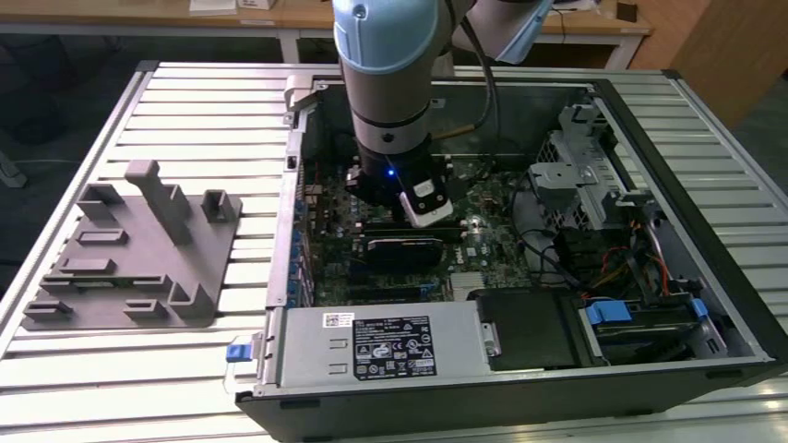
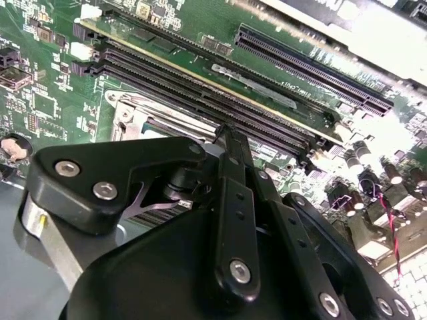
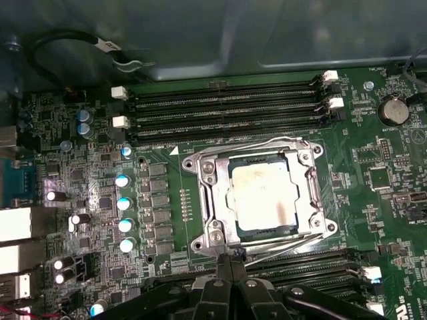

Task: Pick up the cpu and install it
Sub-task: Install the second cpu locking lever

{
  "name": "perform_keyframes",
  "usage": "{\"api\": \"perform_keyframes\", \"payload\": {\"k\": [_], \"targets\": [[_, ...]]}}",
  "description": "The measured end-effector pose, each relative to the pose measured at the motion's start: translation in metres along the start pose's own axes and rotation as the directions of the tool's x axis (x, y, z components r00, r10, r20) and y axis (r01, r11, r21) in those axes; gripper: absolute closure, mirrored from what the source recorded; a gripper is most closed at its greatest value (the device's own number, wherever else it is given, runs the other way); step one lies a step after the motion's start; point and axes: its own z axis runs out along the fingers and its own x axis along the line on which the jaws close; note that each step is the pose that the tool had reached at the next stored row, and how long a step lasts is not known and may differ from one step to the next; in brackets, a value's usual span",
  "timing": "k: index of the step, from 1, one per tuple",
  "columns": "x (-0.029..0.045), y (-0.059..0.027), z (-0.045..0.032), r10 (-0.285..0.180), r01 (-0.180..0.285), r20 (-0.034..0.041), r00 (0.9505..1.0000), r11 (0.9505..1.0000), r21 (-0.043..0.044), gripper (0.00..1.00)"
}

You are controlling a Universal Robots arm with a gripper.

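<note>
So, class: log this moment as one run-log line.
arm: inside case | tool: shut, empty, at socket edge | cpu: seated in socket | frame: closed over cpu

Arm (image 1: 384, 83) vertical, wrist pointing down; hand (image 3: 229, 261) lowered, fingers pressed together, nothing between.

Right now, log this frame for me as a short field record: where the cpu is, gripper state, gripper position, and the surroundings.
cpu: seated in the socket on the motherboard, metal frame around it, seen in the first wrist view
gripper: fingers together, holding nothing
gripper position: tips at the socket's edge, beside the cpu, inside the open case
arm: reaching down into the case in the exterior view
nearby: grey fixture on the table, at the exterior view's left
</note>
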Motion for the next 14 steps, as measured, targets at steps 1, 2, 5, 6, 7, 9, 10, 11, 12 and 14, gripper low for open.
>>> {"api": "perform_keyframes", "payload": {"k": [1,2,5,6,7,9,10,11,12,14], "targets": [[0.0001,-0.0008,0.0001,0.000,0.000,-0.0007,1.0000,1.0000,-0.0045,0.89],[0.0001,-0.0015,0.0002,-0.001,0.001,-0.0015,1.0000,1.0000,-0.0098,0.89],[0.0006,-0.0034,0.0009,-0.003,0.003,-0.0042,1.0000,0.9996,-0.0268,0.89],[0.0011,-0.0042,0.0014,-0.003,0.003,-0.0048,1.0000,0.9995,-0.0312,0.89],[0.0016,-0.0049,0.0018,-0.004,0.003,-0.0054,1.0000,0.9994,-0.0349,0.89],[0.0027,-0.0063,0.0028,-0.005,0.004,-0.0062,1.0000,0.9992,-0.0401,0.89],[0.0035,-0.0068,0.0032,-0.005,0.005,-0.0066,1.0000,0.9991,-0.0427,0.89],[0.0047,-0.0073,0.0036,-0.005,0.005,-0.0072,1.0000,0.9989,-0.0460,0.89],[0.0058,-0.0076,0.0040,-0.005,0.005,-0.0077,1.0000,0.9987,-0.0500,0.89],[0.0084,-0.0081,0.0047,-0.005,0.005,-0.0092,0.9999,0.9981,-0.0610,0.89]]}}
